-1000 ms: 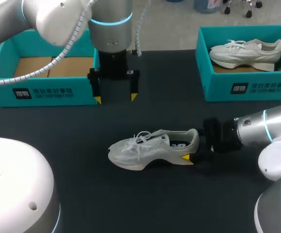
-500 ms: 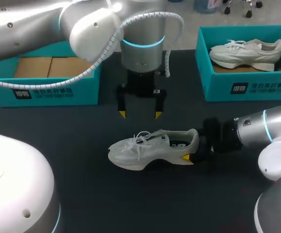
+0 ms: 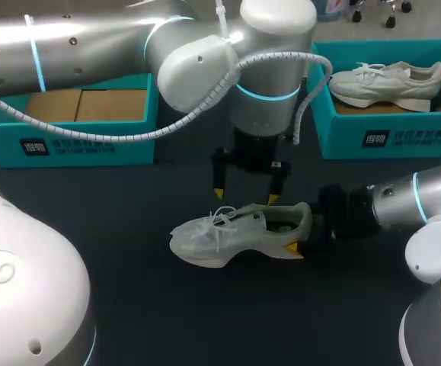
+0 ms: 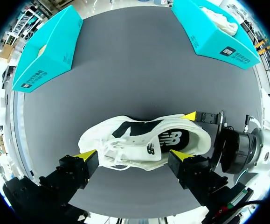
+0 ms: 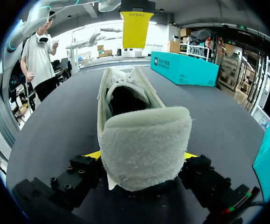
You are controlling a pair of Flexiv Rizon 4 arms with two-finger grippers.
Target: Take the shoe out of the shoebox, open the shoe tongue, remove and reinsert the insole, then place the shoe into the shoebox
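One shoe (image 3: 235,232) lies on the counter (image 3: 129,305) near its middle, long axis running 9 to 3 o'clock: toe at 9, heel at 3. The right end effector (image 3: 302,233) comes in from 3 o'clock and is clamped on the heel, a yellow tip on each side of it in the right wrist view (image 5: 141,156).

The left end effector (image 3: 246,197) hangs just above the shoe, at its 12 o'clock side, fingers apart and holding nothing. Its two tips line up along the shoe's length, one over the laces (image 4: 109,149), the other over the opening. It is the arm placed to work the tongue, which I judge to be the step in hand.

In the left wrist view the dark insole (image 4: 174,140) shows inside the shoe. The tongue I cannot pick out from the laces. In the head view the right end effector's far finger is hidden behind the heel, and how close the left tips are to the shoe is hard to tell.

At 10 o'clock stands the left box (image 3: 68,145), at 2 o'clock the right box (image 3: 388,137) with a second shoe (image 3: 388,82).
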